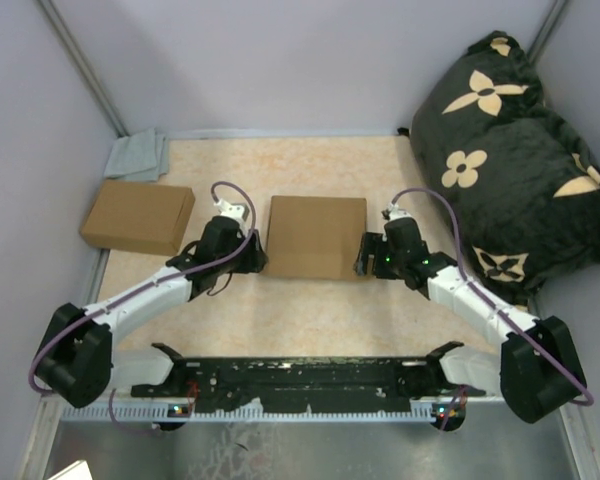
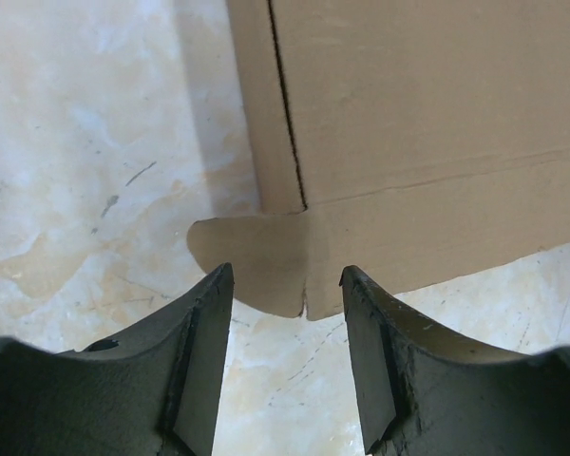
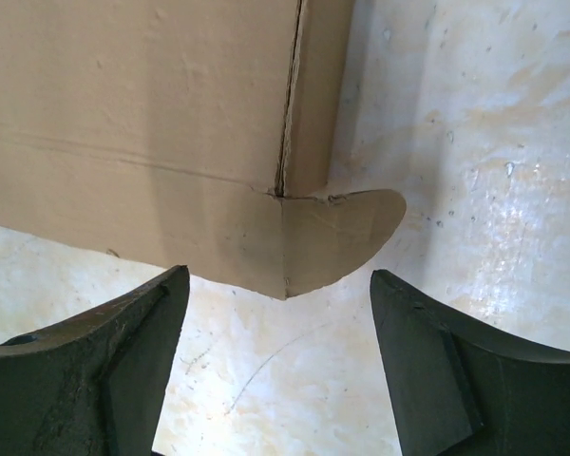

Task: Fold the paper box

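Folding seems nearly done: brown corrugated-cardboard paper box (image 1: pixel 317 235) closed, its rounded near-corner tabs (image 2: pixel 242 261) untucked, left gripper (image 2: pixel 285 275) and right gripper (image 3: pixel 278 275) released.

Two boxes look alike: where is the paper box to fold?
Top view: the brown corrugated-cardboard paper box lies centrally, between the left gripper and the right gripper.

Right gripper (image 3: pixel 278 285) hangs wide (touching nothing) before the paper box (image 3: pixel 142 114) — corner tab (image 3: pixel 347 228) protruding.
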